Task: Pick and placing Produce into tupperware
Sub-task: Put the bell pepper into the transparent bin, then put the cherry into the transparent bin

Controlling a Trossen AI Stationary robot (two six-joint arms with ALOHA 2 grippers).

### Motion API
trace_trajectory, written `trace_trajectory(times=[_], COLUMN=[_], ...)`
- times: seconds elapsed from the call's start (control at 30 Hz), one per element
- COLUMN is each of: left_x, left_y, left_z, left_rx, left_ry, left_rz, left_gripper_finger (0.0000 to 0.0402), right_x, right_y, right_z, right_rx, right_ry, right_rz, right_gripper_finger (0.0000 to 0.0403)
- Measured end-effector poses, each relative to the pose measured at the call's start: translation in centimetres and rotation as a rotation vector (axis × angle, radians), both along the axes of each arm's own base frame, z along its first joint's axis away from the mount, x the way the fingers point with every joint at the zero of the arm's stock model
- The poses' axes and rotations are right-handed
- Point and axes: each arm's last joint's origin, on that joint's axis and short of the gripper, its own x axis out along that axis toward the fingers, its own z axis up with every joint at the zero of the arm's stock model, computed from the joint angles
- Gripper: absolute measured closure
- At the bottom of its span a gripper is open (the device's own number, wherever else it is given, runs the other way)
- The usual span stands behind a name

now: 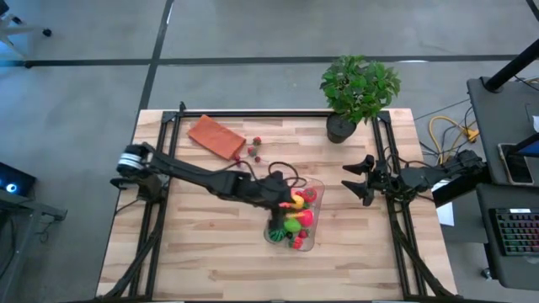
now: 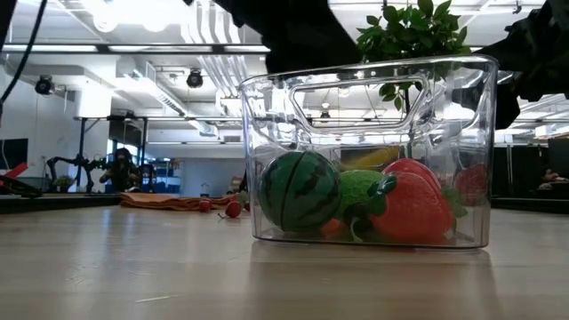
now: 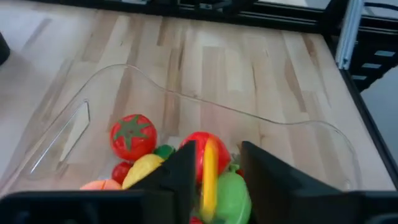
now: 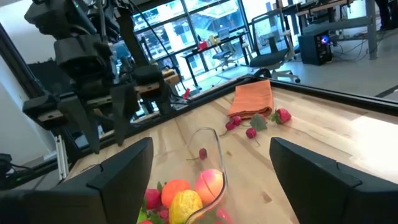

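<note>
High view – tupperware [image 1: 313, 240] long axis runs slightly diagonal, toward the plant [image 1: 358, 88].

**Counter and what rests on it**

The wooden counter [image 1: 202, 244] carries a clear tupperware [image 1: 296, 220] of produce near its middle, an orange pad [image 1: 216, 136] with small red produce pieces [image 1: 255, 149] just beside it, and a potted plant [image 1: 357, 93] at the far right corner.

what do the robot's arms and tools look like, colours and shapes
Both arms are slim, dark, jointed links. The left arm's base end carries a pale grey cylindrical part. The left tool has two broad, flat black fingers with angular edges. The right tool is also black, with two pointed prongs. A thin dark cable loops beside the left arm's wrist.
</note>
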Motion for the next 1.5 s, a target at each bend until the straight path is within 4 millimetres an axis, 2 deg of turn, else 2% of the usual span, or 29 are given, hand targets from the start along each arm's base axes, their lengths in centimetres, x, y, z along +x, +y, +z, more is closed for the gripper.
trace_trajectory(times=[0.07,0.17,0.27,0.37,0.43,0.5,0.67,0.73,0.8,0.97,1.23,1.5], left_x=[0.5,0.1,-2.0,-4.9,-6.3,-7.0,-7.8,-7.9,-8.0,-7.9,-7.7,-6.7], left_y=[0.1,0.5,1.4,2.3,2.8,3.1,3.1,3.2,3.9,6.1,9.5,10.0], left_z=[0.1,0.8,1.9,2.7,2.1,0.6,-3.4,-4.9,-5.7,-6.9,-7.0,-9.0], left_rx=[-0.013,0.021,0.094,0.093,0.082,0.115,0.373,0.419,0.415,0.325,0.107,0.077], left_ry=[0.009,0.049,0.186,0.353,0.448,0.524,0.56,0.559,0.545,0.507,0.491,0.505], left_rz=[0.014,0.06,0.166,0.257,0.279,0.235,-0.063,-0.096,-0.058,0.08,0.08,0.057], left_gripper_finger=[0.0259,0.0204,0.0162,0.0143,0.0141,0.0143,0.0164,0.0171,0.0177,0.018,0.018,0.018], right_x=[0.0,0.0,0.0,0.0,0.0,0.0,0.0,0.0,0.0,0.1,0.1,0.0], right_y=[0.0,0.0,0.0,0.0,0.0,0.0,0.0,0.0,0.0,0.0,0.0,0.0], right_z=[0.0,0.0,0.0,0.0,0.0,0.0,0.0,0.0,-0.1,-0.1,-0.1,-0.1], right_rx=[0.0,0.0,0.0,0.0,0.0,-0.001,-0.001,-0.002,-0.003,-0.003,-0.003,-0.003], right_ry=[0.0,0.0,0.0,0.0,-0.001,0.002,0.004,0.004,0.007,0.008,0.008,0.007], right_rz=[0.0,0.0,0.0,0.0,0.001,0.0,0.0,0.0,0.0,0.0,0.0,0.0], right_gripper_finger=[0.0088,0.0089,0.0092,0.0094,0.0094,0.0092,0.0088,0.0088,0.0088,0.0089,0.0085,0.0085])
